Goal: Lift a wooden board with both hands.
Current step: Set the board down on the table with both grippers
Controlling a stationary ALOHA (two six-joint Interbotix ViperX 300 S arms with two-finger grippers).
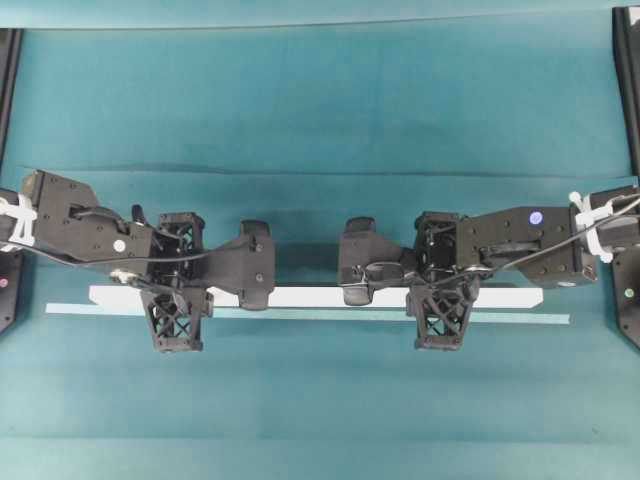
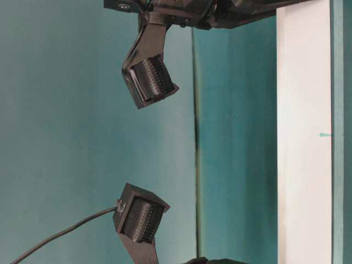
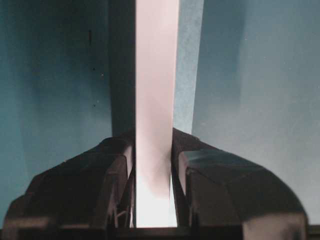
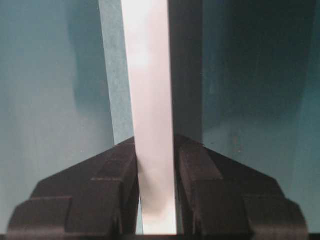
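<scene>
Overhead view: the left gripper (image 1: 176, 292) is clamped on the wooden board (image 1: 310, 297) near its left end, and the right gripper (image 1: 441, 293) is clamped near the right end. Both wrist views show the white plank pinched tight between each pair of fingers (image 3: 117, 192), running straight out ahead, above the teal cloth (image 1: 320, 100).

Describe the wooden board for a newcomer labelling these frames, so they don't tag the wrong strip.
On the teal table, two black grippers reach in from either side. The wooden board is the flat white plank with angled ends clamped between them. The pale teal strip beside it is thinner, longer and ungripped.
</scene>
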